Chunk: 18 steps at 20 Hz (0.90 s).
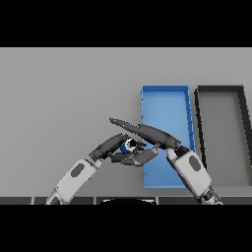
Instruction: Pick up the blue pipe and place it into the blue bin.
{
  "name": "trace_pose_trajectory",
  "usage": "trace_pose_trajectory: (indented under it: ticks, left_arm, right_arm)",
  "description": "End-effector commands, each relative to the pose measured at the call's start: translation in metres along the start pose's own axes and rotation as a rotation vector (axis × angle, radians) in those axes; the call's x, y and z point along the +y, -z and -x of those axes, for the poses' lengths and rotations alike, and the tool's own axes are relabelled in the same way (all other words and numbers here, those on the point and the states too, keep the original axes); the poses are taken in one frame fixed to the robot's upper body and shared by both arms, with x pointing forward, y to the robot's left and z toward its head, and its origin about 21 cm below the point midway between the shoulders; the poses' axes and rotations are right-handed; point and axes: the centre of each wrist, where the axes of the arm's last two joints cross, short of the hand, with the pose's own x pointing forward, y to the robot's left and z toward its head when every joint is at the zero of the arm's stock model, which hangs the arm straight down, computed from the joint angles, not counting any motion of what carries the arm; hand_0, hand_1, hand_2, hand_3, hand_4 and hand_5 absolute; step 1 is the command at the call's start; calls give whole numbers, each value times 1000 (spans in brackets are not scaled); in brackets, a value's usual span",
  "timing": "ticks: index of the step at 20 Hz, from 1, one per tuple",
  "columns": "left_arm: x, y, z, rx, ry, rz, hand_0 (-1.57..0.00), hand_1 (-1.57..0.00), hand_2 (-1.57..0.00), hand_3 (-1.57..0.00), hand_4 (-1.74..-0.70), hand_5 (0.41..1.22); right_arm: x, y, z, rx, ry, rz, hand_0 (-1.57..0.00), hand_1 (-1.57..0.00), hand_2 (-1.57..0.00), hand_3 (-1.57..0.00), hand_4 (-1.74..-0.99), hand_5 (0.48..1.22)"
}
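My left hand [114, 147] has its fingers [129, 158] curled round the blue pipe [127, 145]. Right hand [156, 135] fingers stretched straight above it, just beside the blue bin [165, 101].

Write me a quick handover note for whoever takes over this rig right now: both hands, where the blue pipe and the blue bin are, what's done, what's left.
Left hand: fingers curled round the blue pipe, just left of the blue bin.
Right hand: fingers straight, reaching left over the bin's left wall and across the top of the pipe; contact cannot be confirmed.
Blue pipe: mostly hidden between the two hands, outside the bin; whether it is off the table cannot be told.
Blue bin: nothing seen in its visible part. A dark bin stands beside it on the right.
Done: pipe grasped.
Left: carry it right, over the bin's wall, and release it inside.
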Motion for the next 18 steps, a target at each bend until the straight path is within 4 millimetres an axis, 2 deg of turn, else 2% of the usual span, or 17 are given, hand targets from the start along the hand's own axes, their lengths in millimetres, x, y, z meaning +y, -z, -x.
trace_pose_trajectory:
  ticks: [1,2,3,4,5,6,7,8,9,10,11,13,14,18]
  left_arm:
    - [-1,-2,2,-1,-14,3,-1571,-1571,-1571,-1535,-1737,1221]
    - [-1,0,-1,-13,-30,11,-1571,-1571,-1571,-1484,-1736,1221]
    - [0,1,-2,-6,18,16,-1394,-1326,-1320,-1288,-1737,1221]
    - [1,1,0,81,77,49,-1182,-1078,-1063,-1030,-1682,1221]
    - [4,-2,-1,136,109,73,-991,-878,-850,-824,-1552,1221]
    - [4,-3,-3,155,115,72,-818,-706,-680,-659,-1480,1221]
    - [6,-2,-1,135,112,56,-776,-706,-686,-583,-1533,1221]
    - [7,1,-3,118,116,31,-935,-879,-863,-781,-1574,1221]
    - [4,1,-1,102,83,24,-1063,-1017,-969,-939,-1607,1221]
    - [1,-2,3,87,58,19,-1164,-1128,-1051,-1065,-1634,1221]
    - [0,-3,3,76,23,5,-1246,-1217,-1115,-1166,-1655,1221]
    - [0,2,1,43,-20,-7,-1363,-1344,-1254,-1312,-1686,1221]
    - [0,4,1,26,-26,-9,-1404,-1390,-1310,-1364,-1697,1221]
    - [3,-2,0,35,-32,-10,-1503,-1497,-1401,-1486,-1723,1221]
  right_arm:
    - [2,4,0,-11,1,-20,1,-12,-29,-2,-1222,506]
    - [2,13,-1,0,-3,-36,-53,-84,-102,-46,-1245,506]
    - [0,16,-1,-1,-2,-54,-181,-225,-237,-161,-1294,509]
    - [-3,19,-3,3,-8,-67,-345,-375,-379,-296,-1335,507]
    - [0,24,-3,12,-15,-85,-527,-534,-531,-440,-1362,508]
    - [0,27,-3,-3,-19,-97,-718,-699,-739,-635,-1430,522]
    - [3,30,-2,-24,0,-112,-888,-873,-905,-768,-1486,550]
    - [4,32,0,-47,34,-129,-1025,-1013,-1038,-868,-1530,606]
    - [4,35,0,-53,57,-145,-1134,-1124,-1145,-957,-1562,666]
    - [7,35,2,-43,75,-157,-1221,-1214,-1230,-1080,-1526,728]
    - [6,36,4,-55,106,-163,-1291,-1285,-1298,-1178,-1495,826]
    - [9,37,5,-129,111,-143,-1392,-1388,-1396,-1320,-1452,968]
    - [8,38,3,-143,54,-137,-1428,-1425,-1431,-1370,-1441,1019]
    - [10,35,1,-142,31,-142,-1512,-1511,-1514,-1489,-1470,1138]
